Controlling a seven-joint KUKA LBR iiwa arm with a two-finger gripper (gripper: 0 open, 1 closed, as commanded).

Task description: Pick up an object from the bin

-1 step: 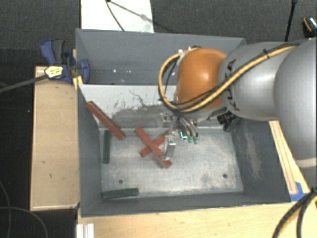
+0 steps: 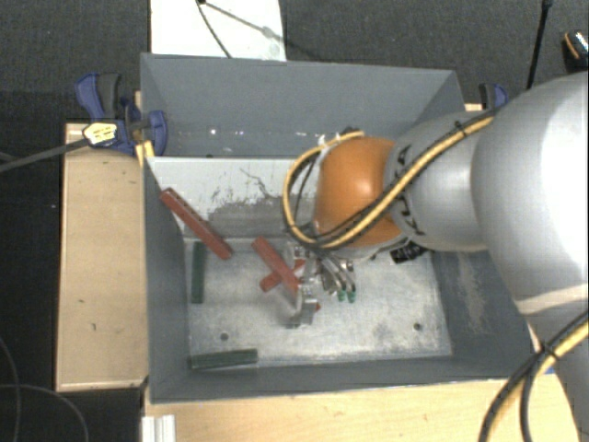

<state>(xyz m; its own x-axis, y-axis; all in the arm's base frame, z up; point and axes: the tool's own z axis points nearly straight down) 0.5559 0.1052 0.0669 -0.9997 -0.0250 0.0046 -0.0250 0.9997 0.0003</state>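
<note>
So far, the pick does not look complete, as far as I can judge. The arm [image 2: 515, 182], the biggest thing here, comes in from 3 o'clock and bends down into the grey bin [image 2: 294, 109], and its orange cover [image 2: 350, 187] hangs over the middle of the bin floor. Among the loose things, the long red-brown bar [image 2: 196, 223] lies slanted at about 10 o'clock, near the left wall. A shorter red-brown bar [image 2: 274, 261] lies slanted close to the centre, a little toward 9 o'clock. A dark green strip [image 2: 196, 274] lies at 9 o'clock along the left wall, and a dark flat block [image 2: 224, 360] rests at 7 o'clock near the front wall. The end effector [image 2: 304, 309] is low over the floor at the centre, just beside the lower end of the shorter red-brown bar. I cannot tell how wide it stands, and I see nothing clearly held in it. In my judgement, the closing on a thing and the lifting out of the bin are both left to do.
</note>
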